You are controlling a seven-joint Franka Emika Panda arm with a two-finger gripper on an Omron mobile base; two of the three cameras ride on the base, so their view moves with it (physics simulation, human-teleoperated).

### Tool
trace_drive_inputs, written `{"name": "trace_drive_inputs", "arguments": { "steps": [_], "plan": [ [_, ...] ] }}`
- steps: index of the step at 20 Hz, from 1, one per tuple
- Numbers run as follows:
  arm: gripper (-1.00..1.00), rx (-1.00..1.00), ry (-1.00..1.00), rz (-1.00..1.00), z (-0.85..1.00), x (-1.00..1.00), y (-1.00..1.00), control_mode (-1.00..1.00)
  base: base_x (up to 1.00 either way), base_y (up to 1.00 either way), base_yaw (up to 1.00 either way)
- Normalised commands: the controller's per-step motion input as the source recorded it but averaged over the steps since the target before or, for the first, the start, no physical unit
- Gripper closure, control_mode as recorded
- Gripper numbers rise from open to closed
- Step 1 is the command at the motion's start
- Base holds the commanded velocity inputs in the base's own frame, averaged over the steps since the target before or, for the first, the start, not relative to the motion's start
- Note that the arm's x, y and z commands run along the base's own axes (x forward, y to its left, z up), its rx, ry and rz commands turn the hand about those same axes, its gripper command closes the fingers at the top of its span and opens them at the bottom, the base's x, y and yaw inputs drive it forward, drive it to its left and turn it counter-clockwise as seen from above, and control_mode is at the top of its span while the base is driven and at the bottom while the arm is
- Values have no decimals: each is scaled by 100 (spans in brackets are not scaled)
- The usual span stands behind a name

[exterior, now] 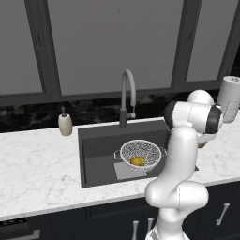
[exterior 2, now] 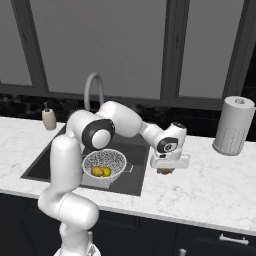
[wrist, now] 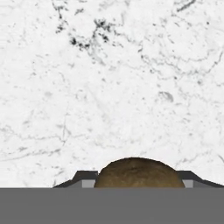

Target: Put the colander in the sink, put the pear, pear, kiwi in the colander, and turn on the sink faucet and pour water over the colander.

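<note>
Figure. The white two-finger hand [exterior 2: 165,170] hangs low over the white marble-veined counter [exterior 2: 210,185], just to the right of the dark-grey recessed rectangular sink [exterior 2: 135,186]. The dull-brown oval kiwi [wrist: 138,173] sits between the two dark fingertips [wrist: 83,178] in the hand view; the jaws stand at a middling width, one on either side of the fruit, and it cannot be told whether they already press on it. In the right base view the kiwi lies on the counter directly under the hand, near the sink's right rim.

Handling, by judgement: the kiwi is light and small, with a matt, finely rough skin that should give fair friction; its flesh is probably soft, so a gentle squeeze across the short axis at the widest part is advised. The rounded body may roll or squirt out if taken off-centre.

Inside the sink stands the round white-silver perforated mesh colander [exterior: 140,152] with two small side handles, stiff and open-topped; it holds two small yellow to golden-orange pears [exterior 2: 101,171], smooth-skinned. Behind the sink rises the tall grey gooseneck faucet [exterior: 127,89], a rigid arched tube with a dark lower stem.
</note>
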Motion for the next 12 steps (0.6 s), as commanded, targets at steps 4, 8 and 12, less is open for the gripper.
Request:
{"name": "trace_drive_inputs", "arguments": {
  "steps": [4, 8, 12],
  "plan": [
    [100, 0, -3, -3, -38, 0, 0, -100, 0, 0, 0],
    [100, 0, -11, -3, -10, -15, 7, -100, 0, 0, 0],
    [100, 0, -20, 0, 8, -39, 38, -100, 0, 0, 0]
  ]
}}
